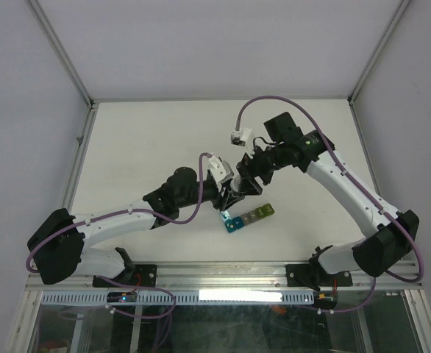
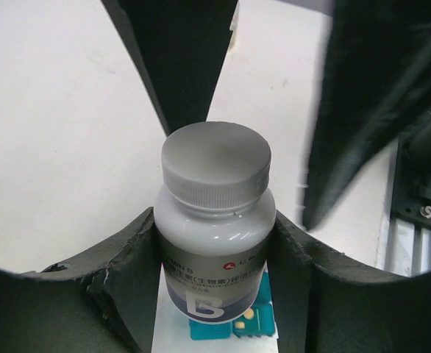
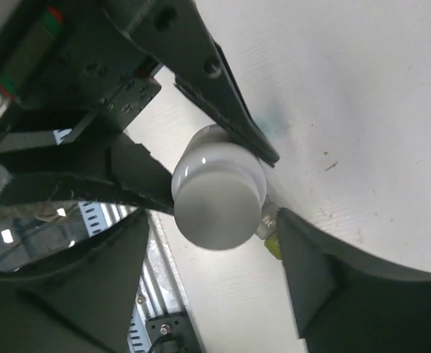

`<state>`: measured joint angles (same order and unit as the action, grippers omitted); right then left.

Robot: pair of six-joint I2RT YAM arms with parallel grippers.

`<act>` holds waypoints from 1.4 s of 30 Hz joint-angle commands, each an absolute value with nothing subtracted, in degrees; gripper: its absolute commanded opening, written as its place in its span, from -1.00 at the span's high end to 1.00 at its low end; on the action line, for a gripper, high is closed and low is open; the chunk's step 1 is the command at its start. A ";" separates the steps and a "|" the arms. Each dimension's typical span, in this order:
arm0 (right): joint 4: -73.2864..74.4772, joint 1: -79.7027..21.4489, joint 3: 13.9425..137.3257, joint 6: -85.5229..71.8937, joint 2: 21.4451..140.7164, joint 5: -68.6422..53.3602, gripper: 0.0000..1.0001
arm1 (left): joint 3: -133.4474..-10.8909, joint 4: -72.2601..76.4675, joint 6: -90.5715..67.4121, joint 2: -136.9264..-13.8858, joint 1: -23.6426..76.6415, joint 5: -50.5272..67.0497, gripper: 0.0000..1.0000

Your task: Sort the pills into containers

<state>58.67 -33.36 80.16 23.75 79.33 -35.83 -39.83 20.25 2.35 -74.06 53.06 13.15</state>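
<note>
Centrally, left gripper (image 1: 228, 197) clamps the white pill bottle (image 2: 214, 243) by its body; right gripper (image 3: 214, 219) stands spread around the cap (image 2: 215, 158). Containers (image 1: 248, 217) lie on the table (image 1: 142, 147), just nearer.

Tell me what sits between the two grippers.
A white pill bottle: the left gripper clamps its body in the left wrist view; the right gripper, jaws open, flanks its cap in the right wrist view.

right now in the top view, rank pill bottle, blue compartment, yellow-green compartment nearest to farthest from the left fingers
1. pill bottle, held in the left fingers
2. blue compartment, left end of the strip
3. yellow-green compartment, its right end
</note>
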 commanded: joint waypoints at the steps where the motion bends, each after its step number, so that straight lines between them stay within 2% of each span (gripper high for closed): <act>1: 59.86 -28.10 86.36 25.50 72.90 -43.99 -0.78 | -41.02 26.01 4.95 -71.54 52.55 13.67 1.00; 3: 59.03 -26.63 86.17 29.09 68.72 -45.45 -0.96 | -40.58 24.72 4.85 -71.01 52.37 17.09 1.00; 4: 59.67 -26.20 86.14 32.30 67.18 -46.89 -0.99 | -40.56 23.98 4.77 -70.93 52.30 18.68 1.00; 8: 66.99 -26.10 85.43 55.85 62.53 -53.92 -0.99 | -40.63 22.74 4.19 -70.70 50.58 30.24 1.00; 10: 75.11 -26.13 85.89 72.07 63.09 -57.58 -0.99 | -41.12 23.14 3.33 -71.06 49.14 39.07 1.00; 12: 79.06 -26.22 86.38 79.39 65.22 -59.79 -0.99 | -42.53 23.14 2.77 -71.83 48.46 46.64 1.00; 15: 79.66 -27.76 86.40 83.70 68.19 -59.22 -0.96 | -44.77 21.69 2.59 -73.32 48.35 51.25 1.00; 23: 74.16 -34.22 84.97 79.04 71.68 -53.76 -0.83 | -47.52 20.15 2.19 -75.74 48.35 55.85 1.00; 27: 74.82 -35.20 84.77 78.21 72.37 -53.65 -0.65 | -48.06 19.63 2.52 -76.36 48.35 55.98 1.00; 35: 76.33 -36.29 84.66 76.91 73.21 -53.60 -0.08 | -48.69 19.34 2.72 -76.68 48.37 55.64 1.00; 42: 76.68 -36.65 84.81 75.02 73.38 -53.66 0.30 | -48.62 19.25 2.64 -75.88 48.37 54.58 1.00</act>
<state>76.93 -36.21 84.14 76.62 73.36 -52.93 -46.22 17.89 2.15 -76.82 48.31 54.08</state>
